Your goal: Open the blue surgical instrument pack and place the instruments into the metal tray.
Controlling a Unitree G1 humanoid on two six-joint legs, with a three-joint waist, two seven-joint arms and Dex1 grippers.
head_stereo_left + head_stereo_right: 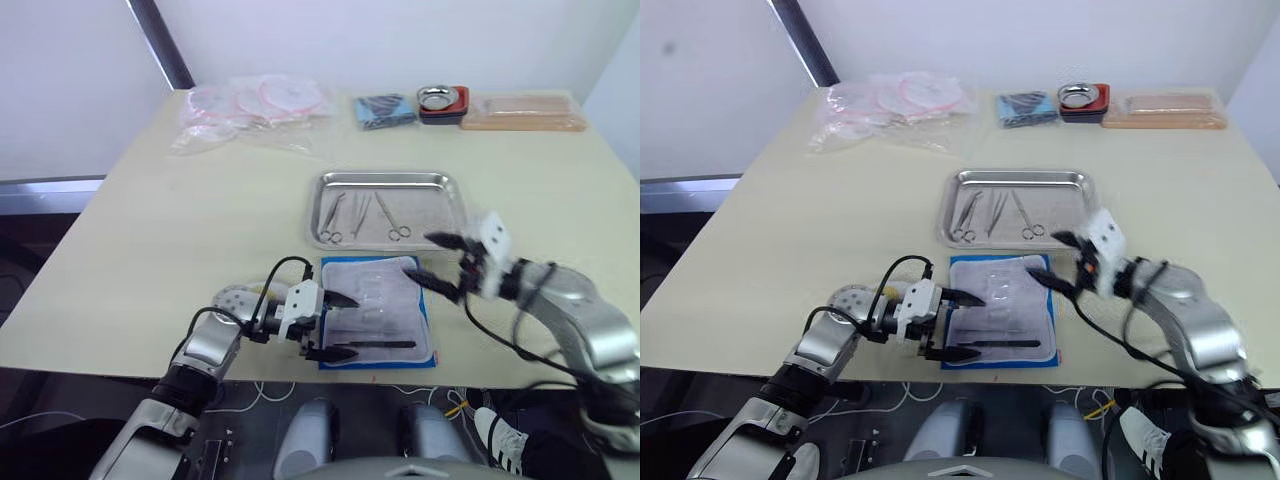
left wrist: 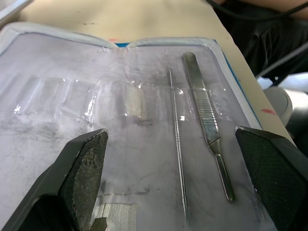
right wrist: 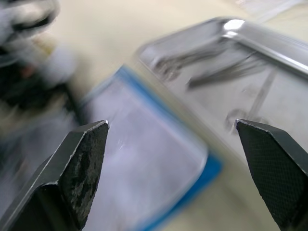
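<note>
The left gripper (image 1: pixel 335 326) hangs wide apart, empty, over the opened bright blue, grey-lined instrument pack (image 1: pixel 377 312), where two slim metal instruments (image 2: pixel 204 118) lie. The right gripper (image 1: pixel 432 262), also spread and empty, hovers between pack and shiny rectangular steel tray (image 1: pixel 388 209), which holds three tools, two of them ring-handled.

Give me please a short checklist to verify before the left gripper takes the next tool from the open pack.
1. Pack lies open and flat: ok.
2. Tools in pack: flat handle and thin probe remain: ok.
3. Left gripper open, over the lining: ok.
4. Right gripper open, holding nothing: ok.
5. Tray has free space beside the three tools: ok.
6. Remaining tools free of the clear pockets: cannot tell.
</note>
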